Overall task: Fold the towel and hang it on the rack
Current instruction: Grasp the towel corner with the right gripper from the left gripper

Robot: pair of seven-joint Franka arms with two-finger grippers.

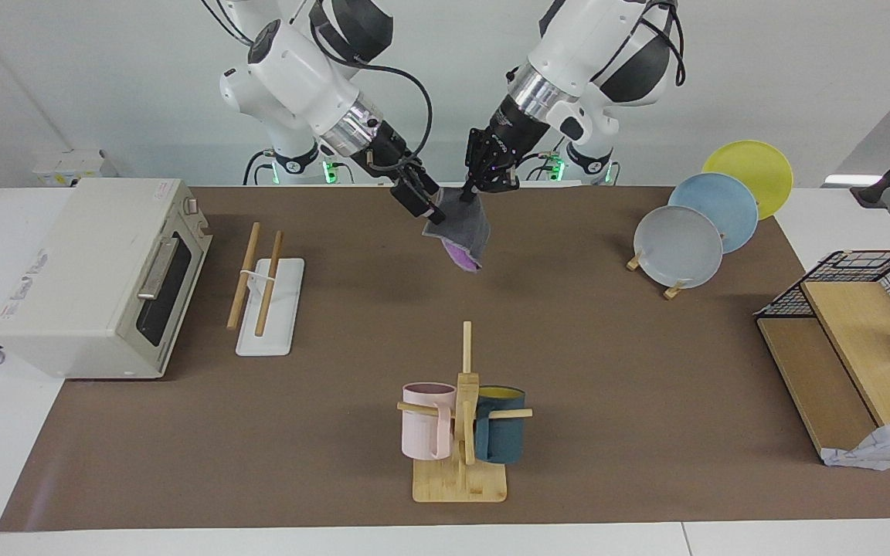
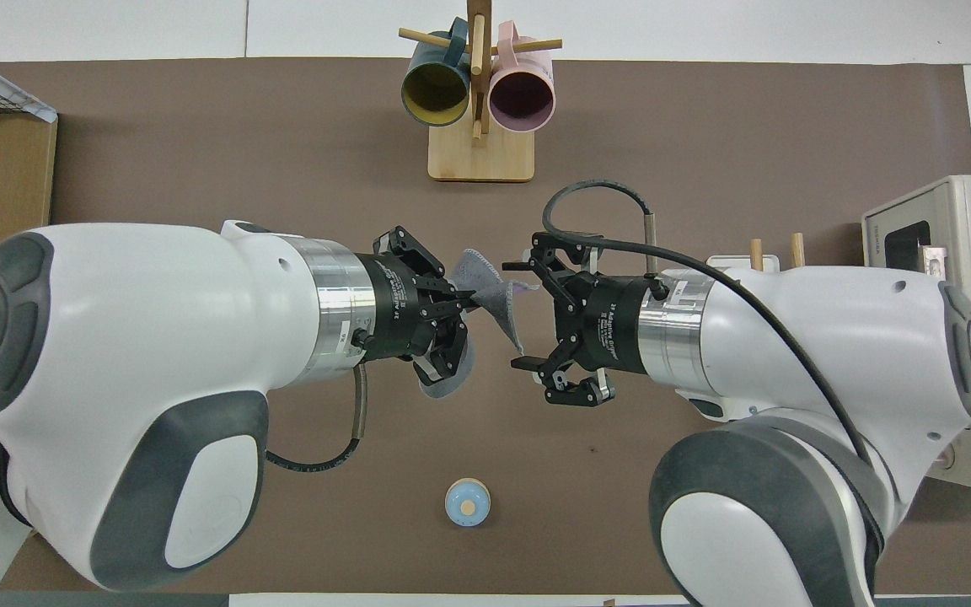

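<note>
The towel [image 1: 460, 230] hangs in the air over the robots' side of the brown mat, dark grey face outward with purple showing at its lower fold. My left gripper [image 1: 479, 190] is shut on its upper corner. My right gripper [image 1: 426, 208] is open right beside the towel, and in the overhead view its fingers [image 2: 512, 316] straddle the towel's [image 2: 485, 282] free edge without pinching it. The rack [image 1: 263, 287], two wooden rods on a white base, stands toward the right arm's end of the table. From overhead only the rack's rod tips [image 2: 756, 249] show past the right arm.
A toaster oven [image 1: 97, 278] sits beside the rack. A mug tree [image 1: 462, 417] with a pink and a teal mug stands farther from the robots. Plates on a stand [image 1: 681, 247] and a wire-and-wood shelf [image 1: 854, 340] are toward the left arm's end. A small blue knob [image 2: 468, 502] lies on the mat under the arms.
</note>
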